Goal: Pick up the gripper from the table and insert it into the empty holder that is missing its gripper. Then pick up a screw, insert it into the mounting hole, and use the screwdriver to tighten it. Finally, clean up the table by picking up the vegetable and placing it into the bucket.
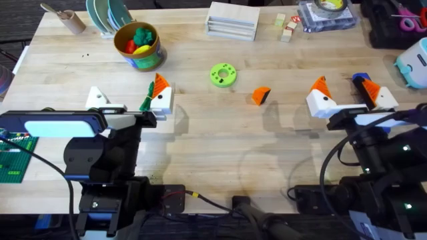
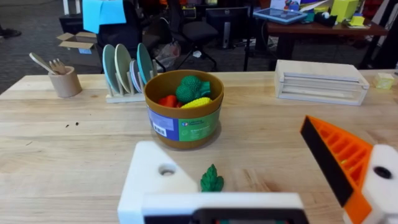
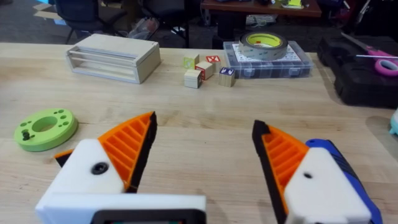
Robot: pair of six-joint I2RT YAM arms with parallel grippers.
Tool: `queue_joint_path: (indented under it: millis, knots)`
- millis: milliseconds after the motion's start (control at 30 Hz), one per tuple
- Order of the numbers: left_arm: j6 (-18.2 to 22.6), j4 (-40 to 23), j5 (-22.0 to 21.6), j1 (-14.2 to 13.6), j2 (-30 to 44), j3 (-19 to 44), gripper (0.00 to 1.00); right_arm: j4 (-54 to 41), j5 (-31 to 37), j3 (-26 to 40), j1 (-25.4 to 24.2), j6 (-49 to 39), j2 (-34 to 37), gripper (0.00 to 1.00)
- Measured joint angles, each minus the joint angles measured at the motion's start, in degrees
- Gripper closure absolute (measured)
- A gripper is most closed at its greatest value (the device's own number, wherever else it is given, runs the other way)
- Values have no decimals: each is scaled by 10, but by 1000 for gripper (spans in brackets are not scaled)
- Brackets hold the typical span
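Note:
The loose orange gripper (image 1: 261, 95) lies mid-table, right of a green disc (image 1: 223, 75). My left gripper (image 1: 128, 90) is open. One of its white blocks carries an orange pad (image 2: 339, 158). The other is the bare holder (image 2: 158, 177), with an open mounting hole. The small green vegetable (image 2: 211, 180) lies on the table between them, in front of the bucket (image 2: 183, 112) of toy food. My right gripper (image 3: 204, 121) is open with nothing between its orange pads. The blue screwdriver (image 3: 351, 177) lies along the outside of one finger.
A plate rack (image 1: 107, 17) and a cup of wooden utensils (image 1: 67, 19) stand at the back left. A wooden box (image 1: 232, 20), small blocks (image 1: 285, 28) and a tape case (image 1: 327, 15) line the back. Tiny dark specks (image 1: 83, 55) lie left of the bucket.

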Motion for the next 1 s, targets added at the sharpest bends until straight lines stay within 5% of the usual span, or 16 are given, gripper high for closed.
queue_joint_path:
  millis: [500, 600, 800, 1000]
  knots:
    - [0, 7, 0, 0, 0, 1, 8, 0, 0, 0, 0, 2, 0, 10]
    - [0, -39, -7, 0, 0, 13, 7, -4, 0, 2, 0, 10, 0, 10]
    - [0, -169, -55, 0, 31, 130, 7, -68, -4, 48, 0, 19, 12, 9]
    - [16, -265, -94, 0, 153, 271, 8, -142, -16, 158, 0, 20, 73, 10]
